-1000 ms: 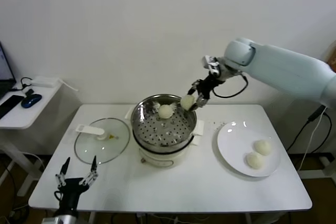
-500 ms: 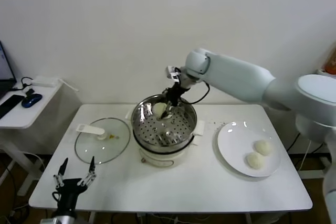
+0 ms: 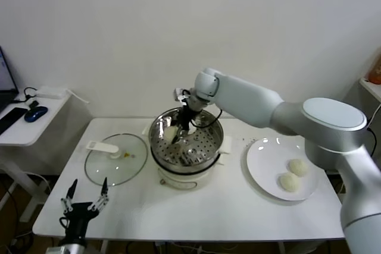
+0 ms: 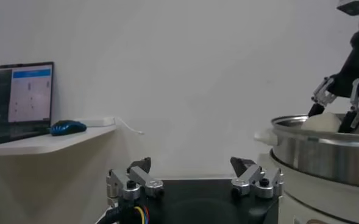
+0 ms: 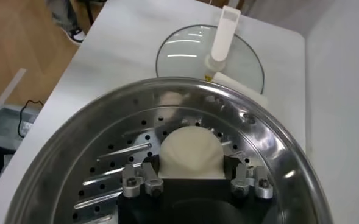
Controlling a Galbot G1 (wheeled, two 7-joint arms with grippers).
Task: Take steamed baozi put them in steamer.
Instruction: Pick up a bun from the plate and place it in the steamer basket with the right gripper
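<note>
The steamer (image 3: 202,154) is a shiny steel basket with a perforated floor on a white base, mid-table. My right gripper (image 3: 178,129) reaches into its left rear part and is shut on an off-white baozi (image 3: 171,134), low over the floor. The right wrist view shows that baozi (image 5: 190,151) between the fingers (image 5: 144,180) of the right gripper (image 5: 190,178), above the perforated floor (image 5: 115,164). Two more baozi (image 3: 297,167) (image 3: 289,181) lie on the white plate (image 3: 262,159) at the right. My left gripper (image 3: 86,199) (image 4: 194,176) is parked open, off the table's front left corner.
A flat glass lid (image 3: 116,157) with a white handle lies on the table left of the steamer. A side table at far left carries a laptop and a blue mouse (image 3: 36,113). The left wrist view shows the steamer's wall (image 4: 325,155) to one side.
My right arm has swung left from above the steamer's back right rim and lowered the held baozi into the basket's left rear part. The left arm has not moved.
</note>
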